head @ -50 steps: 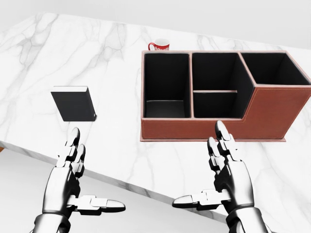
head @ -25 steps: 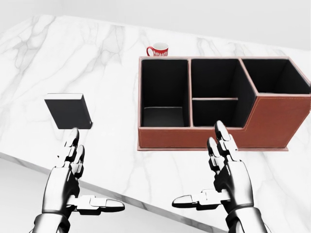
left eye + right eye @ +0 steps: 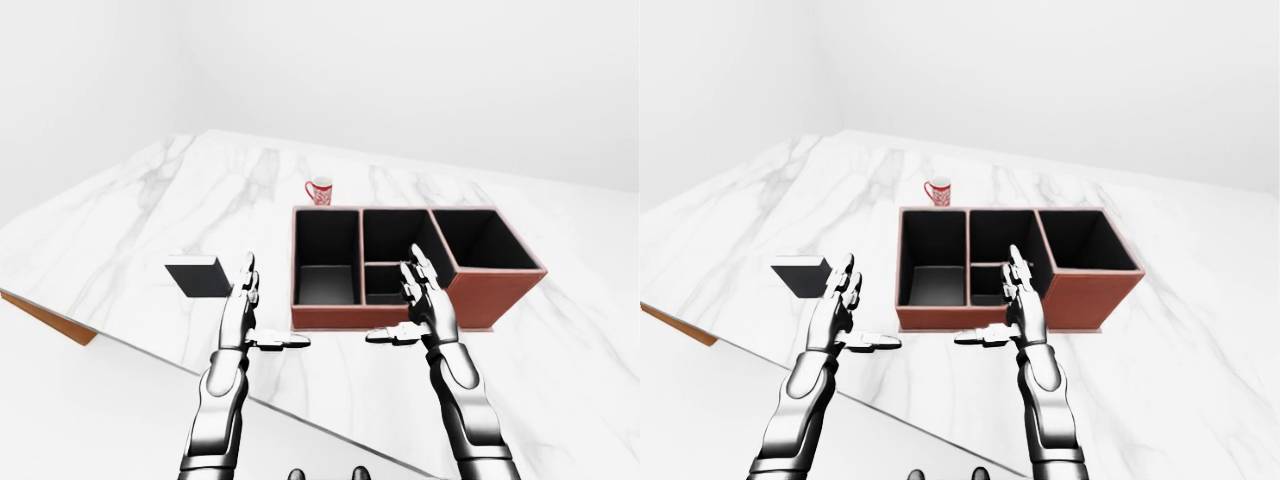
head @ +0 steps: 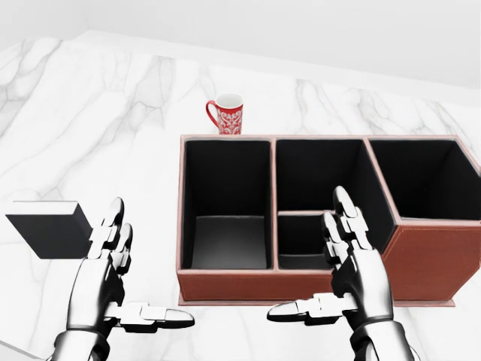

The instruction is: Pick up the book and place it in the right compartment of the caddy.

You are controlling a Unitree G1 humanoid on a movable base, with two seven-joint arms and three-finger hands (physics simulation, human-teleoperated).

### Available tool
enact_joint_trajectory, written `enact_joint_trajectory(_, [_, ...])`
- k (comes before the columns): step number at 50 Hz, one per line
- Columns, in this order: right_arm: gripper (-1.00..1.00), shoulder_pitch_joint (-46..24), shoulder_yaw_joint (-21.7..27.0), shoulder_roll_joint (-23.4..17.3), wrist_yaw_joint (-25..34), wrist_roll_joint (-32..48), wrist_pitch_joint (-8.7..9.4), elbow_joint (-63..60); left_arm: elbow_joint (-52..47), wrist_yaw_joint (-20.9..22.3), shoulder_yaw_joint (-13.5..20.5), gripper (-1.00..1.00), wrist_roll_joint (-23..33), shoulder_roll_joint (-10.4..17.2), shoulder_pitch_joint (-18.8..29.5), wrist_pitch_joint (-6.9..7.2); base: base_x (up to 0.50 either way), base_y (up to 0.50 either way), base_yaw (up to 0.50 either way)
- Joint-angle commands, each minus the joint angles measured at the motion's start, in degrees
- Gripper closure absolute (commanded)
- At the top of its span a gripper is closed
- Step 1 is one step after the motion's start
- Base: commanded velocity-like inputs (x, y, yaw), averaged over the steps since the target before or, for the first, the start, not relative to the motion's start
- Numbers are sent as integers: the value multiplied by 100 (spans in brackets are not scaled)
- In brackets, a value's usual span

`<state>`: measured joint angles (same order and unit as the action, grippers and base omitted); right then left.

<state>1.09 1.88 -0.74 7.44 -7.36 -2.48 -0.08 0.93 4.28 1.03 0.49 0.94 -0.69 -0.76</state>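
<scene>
A dark book [image 4: 49,228] with a white page edge stands upright on the marble table [image 4: 113,113] at the left of the head view. My left hand [image 4: 113,263] hovers open just right of it, fingers straight up, thumb out. A brown leather caddy [image 4: 316,286] with black compartments fills the middle and right; its right compartment [image 4: 425,177] is the tall one. Below the caddy's near wall my right hand [image 4: 346,259] is held open, holding nothing.
A red and white mug [image 4: 227,113] stands above the caddy's left compartment. The table's near edge [image 3: 150,345] runs diagonally below my hands, with a brown underside [image 3: 45,318] at the left. White walls surround the scene.
The whole picture has shifted: the camera moved closer, so the caddy, mug and book appear larger and lower. The book now appears nearer the left edge. Both hands keep the same open pose.
</scene>
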Motion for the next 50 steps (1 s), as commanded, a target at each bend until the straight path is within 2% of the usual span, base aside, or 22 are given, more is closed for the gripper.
enact_joint_trajectory(1, [-100,23,-16,2,18,25,-33,-3,-34,8,-8,-100,7,-1,-33,-15,28,5,0])
enact_joint_trajectory(13, [-100,23,-35,3,25,66,-19,-1,-55,15,-3,-100,9,0,-34,2,8,3,0])
enact_joint_trajectory(17, [-100,12,-23,2,31,60,-40,35,0,15,-1,-100,9,-2,-27,-43,4,2,0])
enact_joint_trajectory(20, [-100,3,-17,5,26,56,-41,54,-28,15,1,-100,5,1,-12,1,2,1,0])
enact_joint_trajectory(23, [-100,-7,-17,3,18,58,-24,49,50,13,5,-100,6,0,1,-60,0,0,0])
enact_joint_trajectory(32, [-100,-35,-3,-2,16,45,-30,98,-22,3,11,-100,-18,-1,6,3,0,0,0])
enact_joint_trajectory(38, [-100,-11,-9,-3,25,39,-5,50,-21,48,-13,-100,-19,0,-31,-78,0,0,0])
enact_joint_trajectory(39, [-100,-13,-7,-4,28,38,-13,61,-45,52,-15,-100,-22,-3,-42,-72,0,0,0])
enact_joint_trajectory(40, [-100,-3,-9,-2,33,37,-18,56,-48,-106,4,-100,126,7,-52,10,0,0,0])
enact_joint_trajectory(42, [-100,-2,-9,-1,34,37,-18,56,-50,-114,6,-100,136,7,-53,15,0,0,0])
enact_joint_trajectory(43, [-100,4,-14,-1,27,39,15,15,23,-173,-11,-100,268,30,-30,-51,0,0,0])
enact_joint_trajectory(45, [-100,37,-37,7,18,74,-3,-24,-58,-164,30,-100,243,32,-30,8,0,0,0])
enact_joint_trajectory(46, [-100,40,-43,11,4,100,-39,-5,6,-163,50,-100,221,29,-39,-65,0,0,0])
enact_joint_trajectory(50, [-100,140,-69,8,3,139,-36,-184,-11,-141,175,-100,104,68,-36,-82,0,0,0])
